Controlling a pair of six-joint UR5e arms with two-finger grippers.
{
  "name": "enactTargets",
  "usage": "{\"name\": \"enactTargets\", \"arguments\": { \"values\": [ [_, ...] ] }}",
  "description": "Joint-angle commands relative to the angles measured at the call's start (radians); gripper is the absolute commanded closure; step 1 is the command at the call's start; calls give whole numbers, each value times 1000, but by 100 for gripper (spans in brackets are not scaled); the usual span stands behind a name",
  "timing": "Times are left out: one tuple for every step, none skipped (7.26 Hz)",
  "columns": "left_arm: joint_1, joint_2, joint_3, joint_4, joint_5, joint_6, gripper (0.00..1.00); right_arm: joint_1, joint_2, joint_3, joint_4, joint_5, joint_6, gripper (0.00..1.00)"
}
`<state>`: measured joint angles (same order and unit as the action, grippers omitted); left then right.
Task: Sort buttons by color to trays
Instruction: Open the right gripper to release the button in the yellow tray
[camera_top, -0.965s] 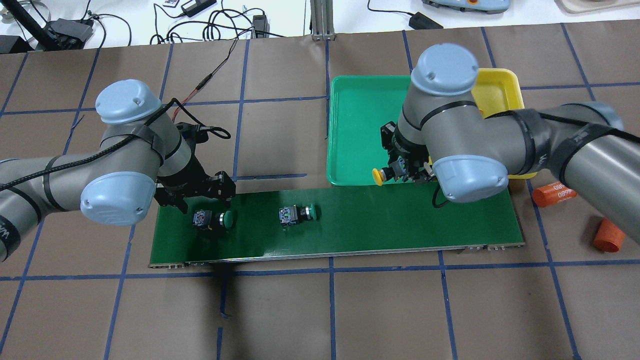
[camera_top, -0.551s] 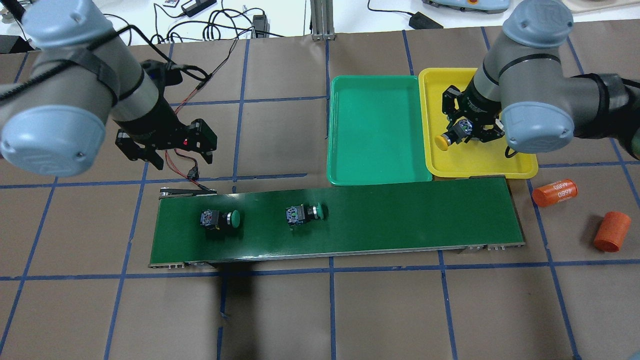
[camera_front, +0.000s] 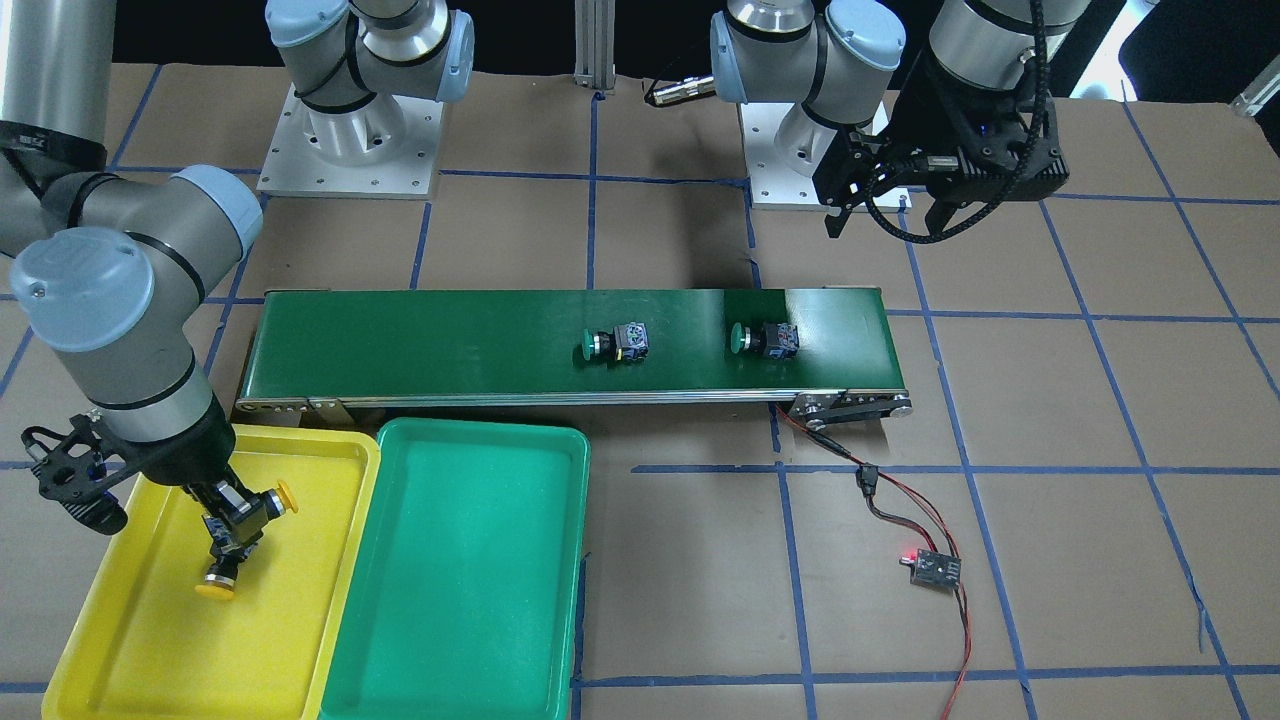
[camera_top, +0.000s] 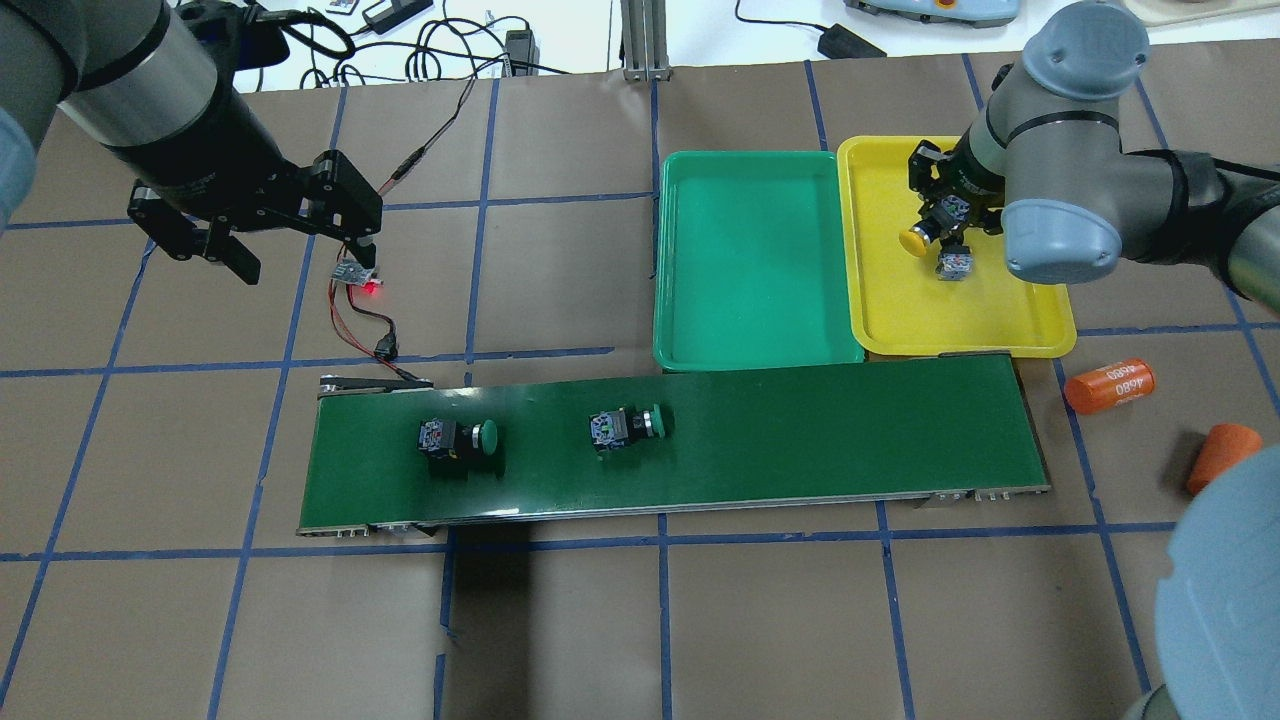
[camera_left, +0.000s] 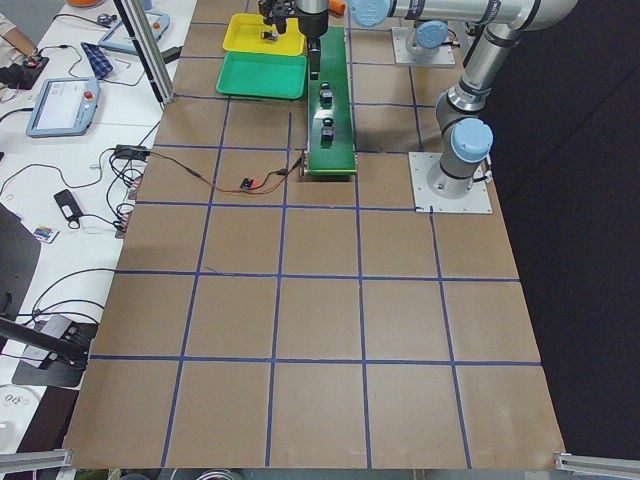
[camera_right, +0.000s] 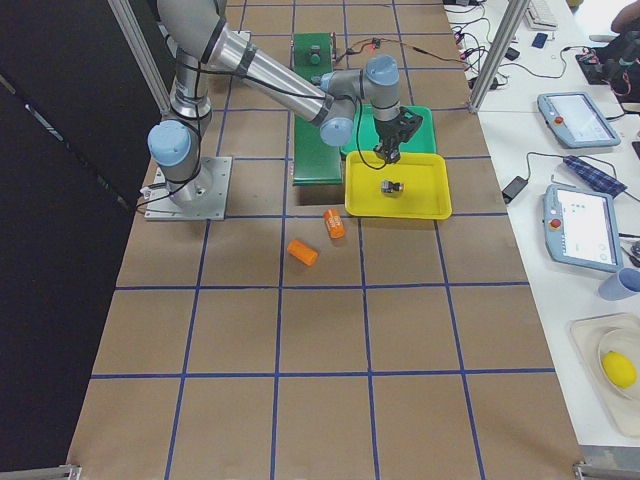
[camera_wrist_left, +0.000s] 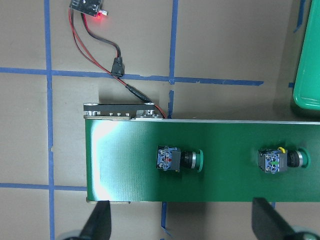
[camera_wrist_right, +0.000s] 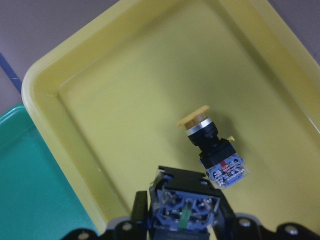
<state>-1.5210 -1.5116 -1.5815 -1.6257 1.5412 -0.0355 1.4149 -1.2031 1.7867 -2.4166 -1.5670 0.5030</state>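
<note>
Holds a yellow button (camera_front: 283, 495) in the right tool (camera_front: 240, 515), clamped on the switch block with the cap poking out sideways. Hangs well above the floor of the yellow tray (camera_top: 1040, 338), probably so as to let the button drop in. Has a second yellow button (camera_top: 955, 264) lying on the tray floor just under the tool, close enough to call for a drop spot slightly to one side. Shows no button in the green tray (camera_top: 750, 260) beside it. Carries nothing in the left tool (camera_top: 305, 252), spread wide and raised well above the belt (camera_top: 800, 440), seemingly parked high for a clear look down. Leaves one green button (camera_top: 460, 440) on its side below that tool and the other green button (camera_top: 625, 428) further along toward the trays, apart from each other, both not yet sorted
</note>
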Motion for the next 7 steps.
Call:
{"name": "enactTargets", "arguments": {
  "values": [
    [7,-34,6,9,-1,11,0,-1,1,10,-4,7,-3,0],
    [7,-41,6,13,-1,11,0,-1,-15,11,31,15,-9,0],
    [5,-41,6,13,-1,11,0,5,-45,11,86,16,-14,0],
    [7,-41,8,13,-1,11,0,10,-97,11,182,15,-14,0],
    [5,-41,-3,15,-1,11,0,12,-155,11,261,13,-14,0],
    [5,-39,-11,24,-1,11,0,12,-252,13,359,13,-11,0],
    [5,-39,-8,35,-1,11,0,16,-345,14,480,15,2,0]
  ]
}}
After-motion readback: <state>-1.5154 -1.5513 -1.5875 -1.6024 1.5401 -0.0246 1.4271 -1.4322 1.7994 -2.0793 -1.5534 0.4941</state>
